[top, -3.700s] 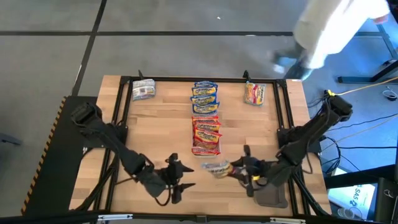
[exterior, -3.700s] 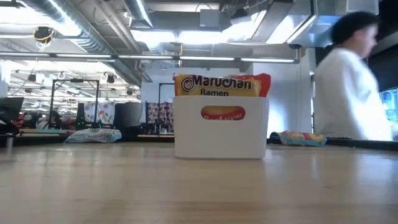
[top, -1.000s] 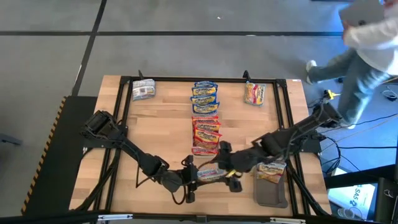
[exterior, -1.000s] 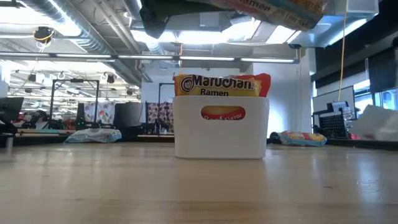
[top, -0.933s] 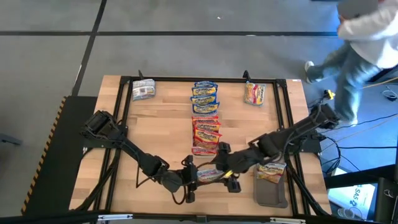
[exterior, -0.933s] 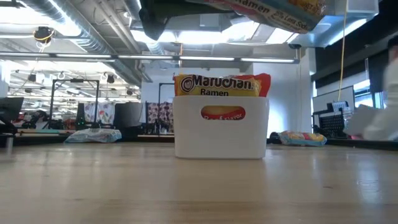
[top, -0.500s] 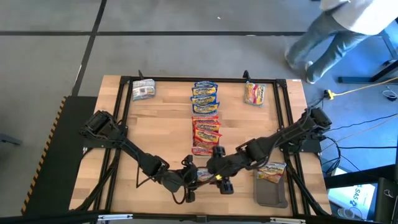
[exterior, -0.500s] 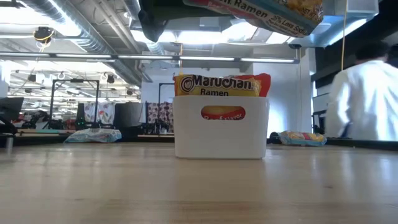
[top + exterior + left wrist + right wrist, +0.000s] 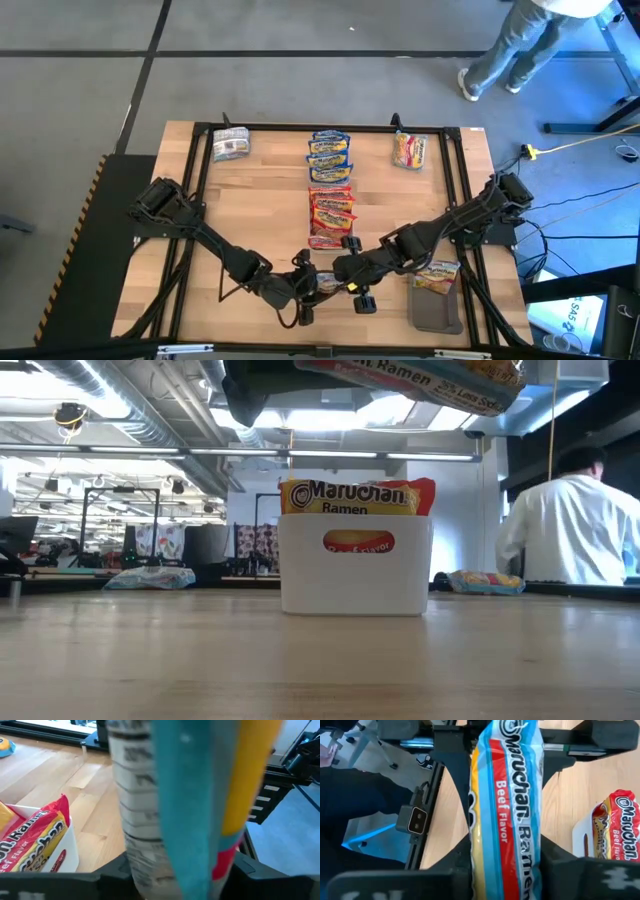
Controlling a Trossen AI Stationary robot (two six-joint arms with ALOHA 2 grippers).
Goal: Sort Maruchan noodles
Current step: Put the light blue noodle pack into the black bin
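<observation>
Blue-yellow Maruchan packet [image 9: 502, 805] held in the air above the table's near edge, just in front of the white tray [image 9: 355, 565] of red packets [image 9: 331, 214]. Clamped at one end by the left gripper [image 9: 306, 285], at the other by the right gripper [image 9: 352, 283]. Another packet [image 9: 437, 275] on the dark grey tray [image 9: 436, 312].

Noodle packets [image 9: 331, 190] in a row mid-table, tray [image 9: 437, 310] at near right corner

Both arms [image 9: 215, 245] are matte black, built of slim jointed links with chunky joint housings; each hand [image 9: 570, 740] has blocky black fingers [image 9: 605, 732].
</observation>
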